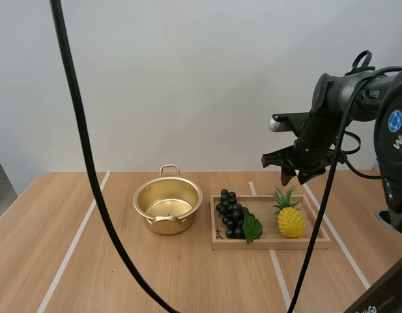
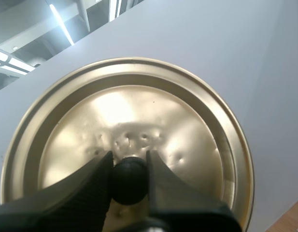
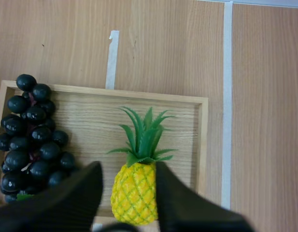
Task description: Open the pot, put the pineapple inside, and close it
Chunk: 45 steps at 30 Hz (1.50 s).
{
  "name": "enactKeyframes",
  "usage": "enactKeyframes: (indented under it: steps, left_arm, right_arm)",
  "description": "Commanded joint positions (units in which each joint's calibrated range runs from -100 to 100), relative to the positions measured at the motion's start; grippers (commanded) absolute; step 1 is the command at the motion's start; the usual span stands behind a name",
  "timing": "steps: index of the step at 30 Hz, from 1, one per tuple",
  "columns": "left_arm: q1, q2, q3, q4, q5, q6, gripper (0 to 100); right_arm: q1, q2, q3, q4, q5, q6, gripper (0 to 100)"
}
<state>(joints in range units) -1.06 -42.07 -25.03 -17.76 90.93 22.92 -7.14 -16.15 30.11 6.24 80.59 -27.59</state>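
A gold pot (image 1: 167,204) stands uncovered on the table, left of a wooden tray (image 1: 316,240). On the tray lies a yellow pineapple (image 1: 290,218) (image 3: 135,191) with green leaves. My right gripper (image 1: 301,175) (image 3: 128,179) hangs open above the pineapple, with its fingers apart on either side of the fruit as seen from above. My left gripper (image 2: 129,166) is shut on the black knob (image 2: 129,180) of the gold lid (image 2: 153,121), which is held up off the pot.
A bunch of dark grapes (image 1: 232,213) (image 3: 32,140) with a green leaf (image 1: 252,227) lies in the tray's left half, close beside the pineapple. White tape lines (image 1: 73,246) run across the wooden table.
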Motion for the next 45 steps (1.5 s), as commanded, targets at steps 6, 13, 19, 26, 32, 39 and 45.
enactKeyframes:
  steps: [6, 13, 19, 26, 32, 39, 45]
  left_arm:
    - [0.12, -0.52, -0.20, -0.02, 0.34, 0.14, 0]
    - [0.12, -0.52, -0.20, -0.02, 0.34, 0.29, 0]
    - [0.12, -0.39, -0.20, -0.02, 0.34, 0.30, 0]
    - [0.12, -0.39, -0.20, -0.02, 1.58, 0.30, 0]
    - [0.12, -0.39, -0.20, -0.02, 1.74, 0.30, 0]
    - [0.12, -0.39, -0.20, -0.02, 2.07, 0.30, 0]
    - [0.12, -0.39, -0.20, -0.02, 2.07, 0.30, 0]
  right_arm:
    - [-0.22, -0.19, 0.98, 1.07, 0.56, -0.46, 100]
    - [-0.22, -0.19, 7.69, -0.56, -0.30, -0.46, 100]
    - [-0.22, -0.19, 11.89, -1.14, -3.98, -0.46, 100]
    - [-0.22, -0.19, 16.11, -1.80, -11.43, -0.46, 100]
    - [-0.22, -0.13, 17.43, -1.93, -14.83, -0.46, 100]
    - [-0.22, 3.02, 17.56, -2.04, -16.57, -0.46, 100]
    - [-0.22, 6.81, 17.56, -2.27, -19.10, -0.46, 100]
